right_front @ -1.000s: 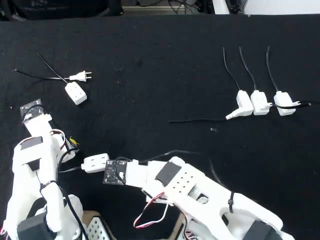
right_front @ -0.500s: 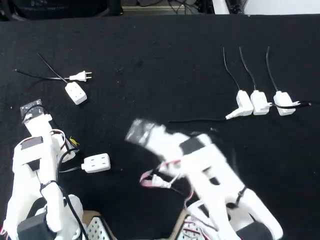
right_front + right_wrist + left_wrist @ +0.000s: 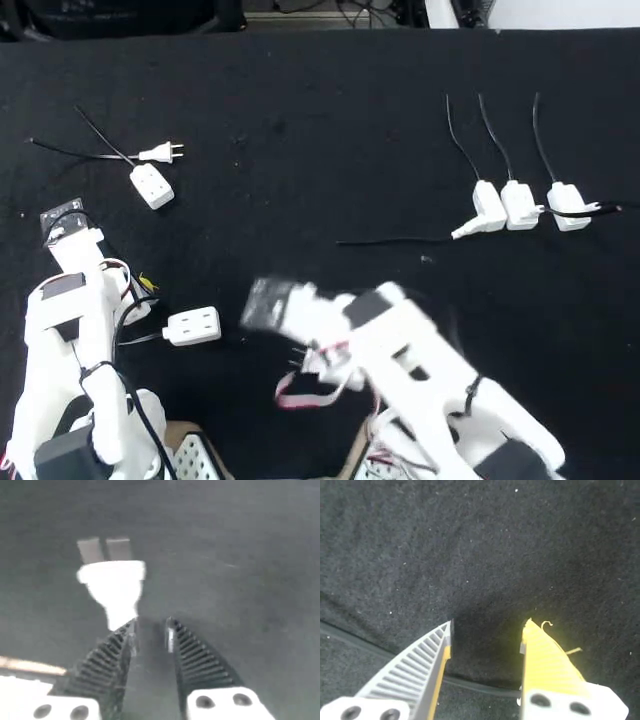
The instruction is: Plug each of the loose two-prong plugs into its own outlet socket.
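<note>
One second of travel shows in the high view. My right pincer (image 3: 252,305) leaves the near socket (image 3: 190,325), swings up-table, and now comes back down to hang near that socket on its right, not touching it. The socket lies where it did, with nothing in it, so I judge that the first try at seating did not take and a second approach is beginning. A second loose plug (image 3: 162,152) and its socket (image 3: 152,186) lie untouched at far left. My left arm (image 3: 70,300) does not stir.

From the left wrist, my left pincer (image 3: 487,625) stands wide open and empty over the black cloth (image 3: 485,540). A dark cable (image 3: 355,640) runs beneath it.

From the right wrist, my right pincer (image 3: 150,622) is drawn nearly closed, with only a thin gap. The plug (image 3: 112,580) juts out ahead, its narrow tail against one fingertip (image 3: 125,630). As it rides along with me, I judge it is held, though only by its very end. Its prongs (image 3: 104,549) point forward and need squaring to the slots before I push.
</note>
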`<state>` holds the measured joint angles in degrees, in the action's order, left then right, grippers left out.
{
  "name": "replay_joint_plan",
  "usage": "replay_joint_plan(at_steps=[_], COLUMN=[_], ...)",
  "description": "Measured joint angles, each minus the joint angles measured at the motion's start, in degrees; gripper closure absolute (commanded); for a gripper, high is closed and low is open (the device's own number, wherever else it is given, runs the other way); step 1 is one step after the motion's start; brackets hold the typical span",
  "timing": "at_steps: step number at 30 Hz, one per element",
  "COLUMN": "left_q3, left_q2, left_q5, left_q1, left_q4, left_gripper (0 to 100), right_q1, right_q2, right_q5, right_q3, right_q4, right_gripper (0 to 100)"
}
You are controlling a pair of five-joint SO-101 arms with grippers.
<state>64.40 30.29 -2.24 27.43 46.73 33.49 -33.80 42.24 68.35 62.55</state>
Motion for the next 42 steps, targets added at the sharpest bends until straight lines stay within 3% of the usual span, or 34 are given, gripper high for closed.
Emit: replay_joint_plan(at_steps=[6,14,17,19,29,31,36,42], left_q3=[0.0,0.0,0.0,0.0,0.0,0.0,0.0,0.0], left_q2=[0.0,0.0,0.0,0.0,0.0,0.0,0.0,0.0], left_q5=[0.0,0.0,0.0,0.0,0.0,0.0,0.0,0.0], left_q1=[0.0,0.0,0.0,0.0,0.0,0.0,0.0,0.0], left_q4=[0.0,0.0,0.0,0.0,0.0,0.0,0.0,0.0], left_gripper=[77,77,77,77,77,77,77,77], right_q1=[10.3,11.8,11.6,9.2,-10.7,-13.4,-14.5,-14.7], right_q2=[0.0,0.0,0.0,0.0,0.0,0.0,0.1,0.1], right_q5=[-0.9,-3.3,-3.4,-3.4,-3.6,-3.6,-3.6,-3.8], right_q3=[2.3,4.2,4.5,4.5,0.4,-0.2,-0.2,-0.2], right_q4=[-2.5,-8.2,-9.4,-10.7,-16.4,-16.4,-16.4,-16.4], right_gripper=[89.7,89.7,95.2,98.9,97.1,93.1,76.0,75.2])
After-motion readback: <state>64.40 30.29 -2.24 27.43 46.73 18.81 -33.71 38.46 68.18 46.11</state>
